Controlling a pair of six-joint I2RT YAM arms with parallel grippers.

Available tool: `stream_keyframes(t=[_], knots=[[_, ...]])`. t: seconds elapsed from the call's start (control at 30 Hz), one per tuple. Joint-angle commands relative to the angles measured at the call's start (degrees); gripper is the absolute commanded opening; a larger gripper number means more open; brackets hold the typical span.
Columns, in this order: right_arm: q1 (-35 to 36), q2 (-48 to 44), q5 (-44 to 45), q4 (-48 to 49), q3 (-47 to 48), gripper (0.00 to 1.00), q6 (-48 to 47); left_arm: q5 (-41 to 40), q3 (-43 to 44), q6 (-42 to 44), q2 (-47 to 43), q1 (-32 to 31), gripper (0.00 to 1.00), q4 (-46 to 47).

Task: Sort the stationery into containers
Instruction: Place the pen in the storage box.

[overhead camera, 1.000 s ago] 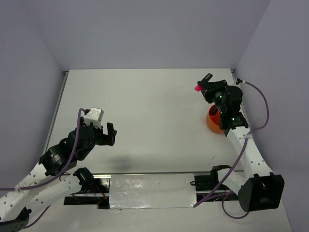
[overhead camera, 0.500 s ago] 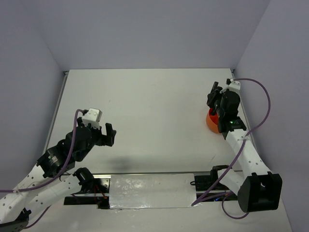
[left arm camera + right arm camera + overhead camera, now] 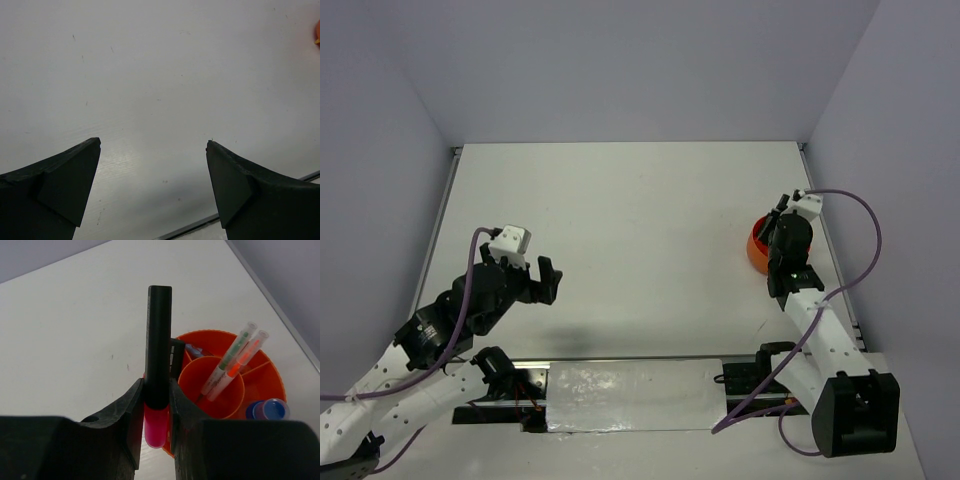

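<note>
- Your right jaws are narrow and clamped on a black highlighter (image 3: 158, 360), one finger on each side of its barrel.
- Its pink cap (image 3: 155, 427) sits at the end farthest from the wrist camera. The black end points up, toward the camera.
- In the right wrist view the highlighter crosses the left rim of the orange bowl (image 3: 272, 377). You cannot tell from here whether it touches the rim.
- From the top view the bowl (image 3: 757, 250) stands near the right edge of the desk, with your right arm (image 3: 800, 290) reaching over it and hiding part of it.
- The bowl's round centre cup (image 3: 220, 400) holds two clear pens (image 3: 227, 365) leaning side by side, one showing green inside and one orange.
- A blue-capped bottle (image 3: 272, 409) stands in an outer compartment on the bowl's near right side.
- A dark item shows in the outer compartment on the left, behind the highlighter. It is too hidden to name.
- Your left jaws are wide apart and hold nothing, with the black fingers (image 3: 60, 185) over bare desk.
- The left arm (image 3: 470, 310) is at the left side of the desk, well apart from the bowl.
</note>
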Motion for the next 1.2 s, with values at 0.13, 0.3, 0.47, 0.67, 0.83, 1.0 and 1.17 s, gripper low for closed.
stream_keyframes(t=[0.13,0.3,0.47,0.67,0.83,1.0,1.17], knots=[[-0.3,-0.1,5.7,8.7,-2.2,0.06,1.4,1.4,-0.5,1.4,-1.1,0.2,0.99,3.0],[-0.3,3.5,5.9,9.8,-0.8,0.09,2.2,1.7,-0.5,1.5,-1.7,0.3,0.99,3.2],[-0.3,5.5,6.1,12.0,-1.2,0.1,2.0,1.9,-0.6,1.7,-2.0,0.2,0.99,3.2],[-0.2,8.5,6.8,13.9,-1.7,0.13,2.0,2.4,-0.6,1.9,-2.3,0.2,0.99,3.4],[-0.3,10.4,6.2,15.1,-1.3,0.15,1.7,2.6,-0.8,2.0,-2.8,0.2,0.99,3.4],[-0.3,12.3,6.2,15.9,-1.0,0.19,1.4,2.9,-0.9,2.1,-3.0,0.2,0.99,3.6],[-0.3,13.1,6.8,16.3,-1.4,0.29,1.9,2.9,-0.8,2.1,-3.1,0.2,0.99,3.6]])
